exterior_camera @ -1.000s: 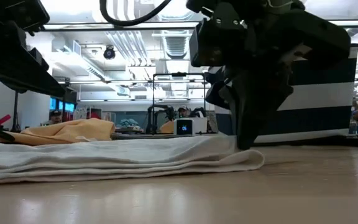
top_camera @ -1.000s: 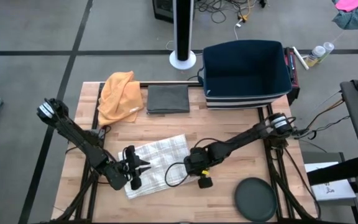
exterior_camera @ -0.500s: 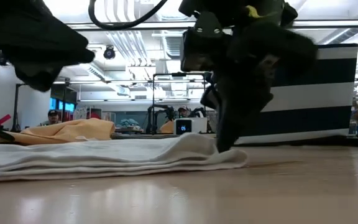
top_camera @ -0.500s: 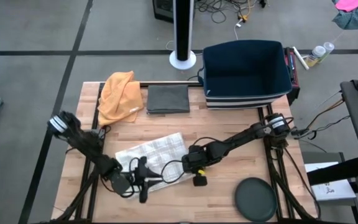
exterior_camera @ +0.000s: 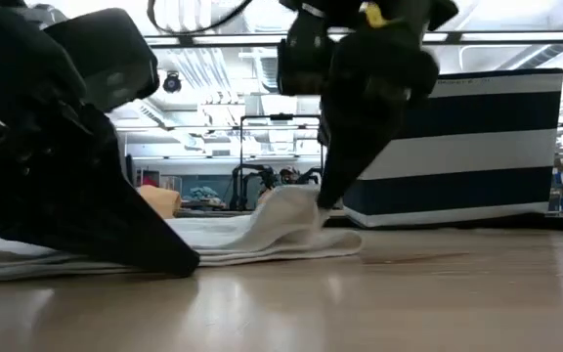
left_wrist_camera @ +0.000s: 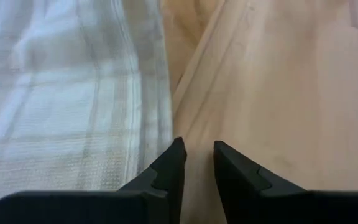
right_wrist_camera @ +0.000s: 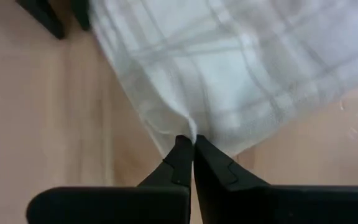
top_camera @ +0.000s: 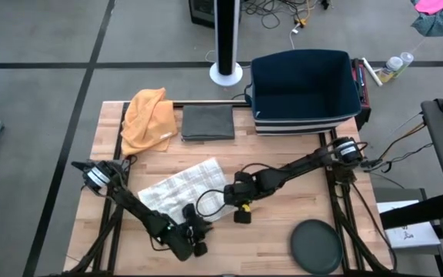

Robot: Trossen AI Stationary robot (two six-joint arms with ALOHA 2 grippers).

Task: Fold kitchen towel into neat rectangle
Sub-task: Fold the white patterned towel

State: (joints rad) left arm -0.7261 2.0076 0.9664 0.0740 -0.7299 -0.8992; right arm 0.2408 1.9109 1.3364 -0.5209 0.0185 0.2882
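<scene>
A white plaid kitchen towel (top_camera: 179, 188) lies flat on the wooden table, left of centre. My right gripper (top_camera: 233, 194) is shut on its right end, which it holds raised. My left gripper (top_camera: 197, 231) is down at the table by the towel's near right edge (left_wrist_camera: 160, 112). Its fingers (left_wrist_camera: 174, 155) stand a narrow gap apart over bare wood, with nothing between them. In the low view it fills the left side, its tip (exterior_camera: 184, 264) at the tabletop in front of the towel (exterior_camera: 242, 240). My right gripper pinches the towel's right end at a puckered bit of edge (right_wrist_camera: 190, 132) between its two shut fingers. The fingers slant down from the table's right. That end (exterior_camera: 291, 200) is lifted off the wood, while the remainder of the towel lies on the table.
An orange cloth (top_camera: 148, 119) and a folded dark grey cloth (top_camera: 208, 121) lie at the far edge. A navy bin (top_camera: 304, 88) stands far right, and a dark round disc (top_camera: 316, 246) lies near right. Bare wood lies right of the towel.
My left gripper has gone down and toward the table's near right, off the towel onto bare wood beside its edge. My right gripper has gone a little left and up with the towel's right end, which now stands raised off the table.
</scene>
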